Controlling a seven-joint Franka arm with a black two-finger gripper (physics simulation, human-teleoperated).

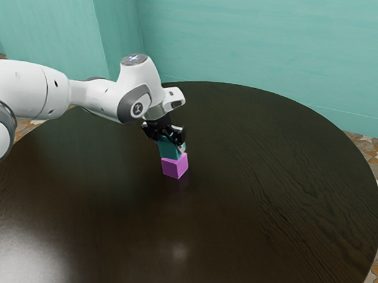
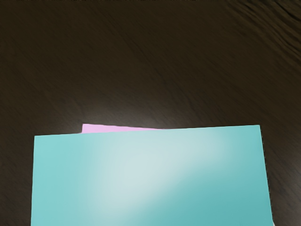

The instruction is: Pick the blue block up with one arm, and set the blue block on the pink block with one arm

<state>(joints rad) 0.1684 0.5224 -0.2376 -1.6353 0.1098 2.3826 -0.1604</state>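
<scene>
From my remote seat, in the exterior view, I see the white arm (image 1: 85, 97) coming in from the exterior view's left and reaching down toward the middle of the round, dark wooden worktop (image 1: 268, 181). The black tool (image 1: 171, 143) points downward just left of the frame's centre. Its two fingers are closed against opposite sides of the blue block (image 1: 170, 151), gripping its upper part. The blue block, which is more teal in colour, is directly above the pink block (image 1: 175, 168). Its lower edge meets the pink block's top face, though I cannot tell whether it rests there with its full weight or only touches. It sits slightly toward the exterior view's left of the pink block, so the two are not squarely lined up. The pink block stands flat on the worktop. In the wrist view, the blue block (image 2: 150, 179) is a broad pale-teal face right under my hand. A thin strip of the pink block (image 2: 117, 127) peeks out past one of its edges, with the dark worktop (image 2: 150, 56) beyond. A teal wall (image 1: 242, 38) stands behind the worktop.
</scene>
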